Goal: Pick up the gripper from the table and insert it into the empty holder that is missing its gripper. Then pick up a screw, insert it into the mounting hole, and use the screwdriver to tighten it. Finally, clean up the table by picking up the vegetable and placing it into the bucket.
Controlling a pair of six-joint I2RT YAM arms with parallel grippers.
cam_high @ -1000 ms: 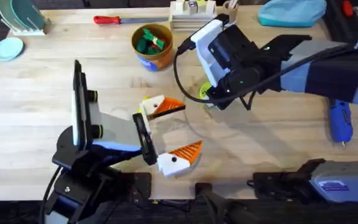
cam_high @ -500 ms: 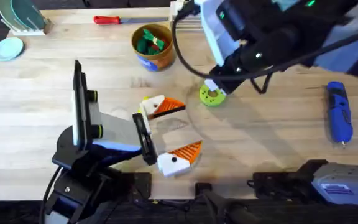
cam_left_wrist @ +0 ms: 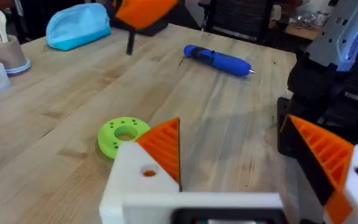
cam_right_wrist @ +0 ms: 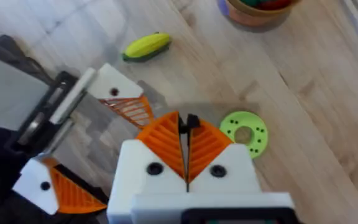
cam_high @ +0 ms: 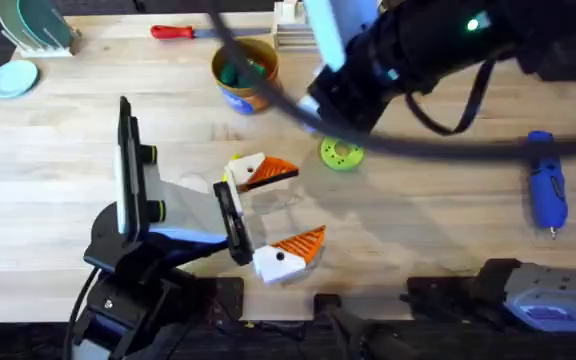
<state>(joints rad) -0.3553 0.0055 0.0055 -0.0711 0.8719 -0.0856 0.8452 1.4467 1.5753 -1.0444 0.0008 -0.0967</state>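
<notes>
Left arm sits low at the near left of the surface. Left end effector (cam_high: pixel 278 212) is spread wide and holds nothing; both its fingers are white blocks with orange ribbed wedges. It points right toward the middle of the surface.

Right arm is raised high and reaches over the far middle, large and blurred overhead. Right end effector (cam_right_wrist: pixel 187 127) is closed narrow, orange pads nearly together, pinching a small dark piece (cam_right_wrist: pixel 189 121) at the tips. Too small to tell what the piece is.

Corn (cam_right_wrist: pixel 146 46) lies flat on the bare surface, yellow with a green end, near the left arm's far finger. It is apart from the bucket and touching nothing.

Bucket (cam_high: pixel 243 72) stands upright at the far middle-left, orange-brown with a blue band and green toy pieces inside. The right arm's cable blurs across it overhead.

Green disc (cam_high: pixel 341 153) with holes lies flat near the middle, right of the left end effector's far finger and below the raised right arm.

Blue screwdriver (cam_high: pixel 545 190) lies on its side at the right of the surface, bit pointing near, well apart from both end effectors.

Red-handled flat-bladed tool lies along the far edge, left of the bucket. Blue pouch (cam_left_wrist: pixel 78 26) sits at the far right.
</notes>
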